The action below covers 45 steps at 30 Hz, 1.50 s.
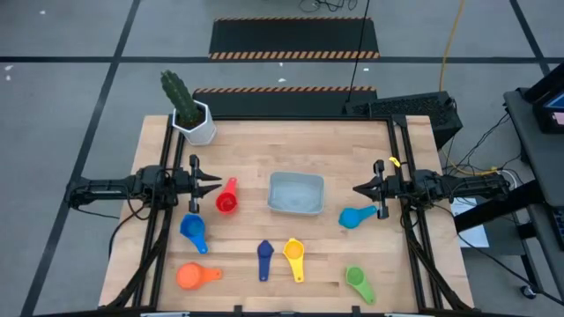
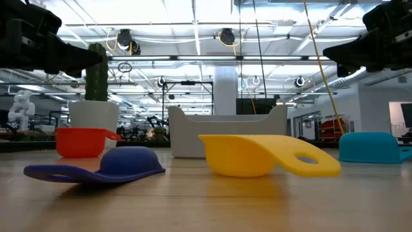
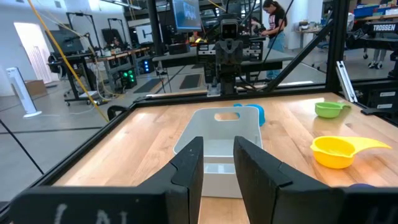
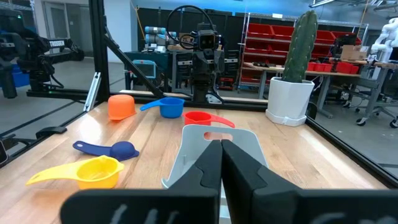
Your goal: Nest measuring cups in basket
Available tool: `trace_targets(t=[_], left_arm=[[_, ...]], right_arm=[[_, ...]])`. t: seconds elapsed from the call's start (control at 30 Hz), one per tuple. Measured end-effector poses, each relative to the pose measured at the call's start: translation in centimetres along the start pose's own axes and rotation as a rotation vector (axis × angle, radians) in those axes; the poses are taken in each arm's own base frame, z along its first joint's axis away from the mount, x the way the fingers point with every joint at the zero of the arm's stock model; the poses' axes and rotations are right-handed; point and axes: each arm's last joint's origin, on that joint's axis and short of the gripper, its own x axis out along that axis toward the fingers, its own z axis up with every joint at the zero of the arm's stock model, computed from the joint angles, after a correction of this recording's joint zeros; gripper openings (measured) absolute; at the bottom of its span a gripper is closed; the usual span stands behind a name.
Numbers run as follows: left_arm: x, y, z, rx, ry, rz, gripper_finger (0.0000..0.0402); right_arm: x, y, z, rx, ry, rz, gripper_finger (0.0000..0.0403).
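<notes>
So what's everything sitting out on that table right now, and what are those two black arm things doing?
Basket: one, pale grey-blue, table centre, nothing visible in it.
Red cup: one, left of the basket, by the left gripper.
Blue cup: one, front left.
Orange cup: one, front left corner, bowl down.
Navy cup: one, front centre, bowl down.
Yellow cup: one, front centre, beside the navy one.
Green cup: one, front right.
Light blue cup: one, right of the basket, bowl down.
Cactus pot: one, white with a green cactus, back left corner.
Left gripper: partly open, holding nothing, left edge.
Right gripper: shut, holding nothing, right edge.
</notes>
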Motion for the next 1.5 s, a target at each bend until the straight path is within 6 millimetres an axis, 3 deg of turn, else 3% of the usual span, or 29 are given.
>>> trace_targets(t=[1.03,1.5], left_arm=[[0.0,0.0,0.0,0.028,0.0,0.0,0.0093],[0.0,0.0,0.0,0.026,0.0,0.0,0.0093]], right_arm=[[0.0,0.0,0.0,0.0,-0.002,0.0,0.0],[0.0,-0.1,1.0,0.021,-0.104,-0.009,0.0]])
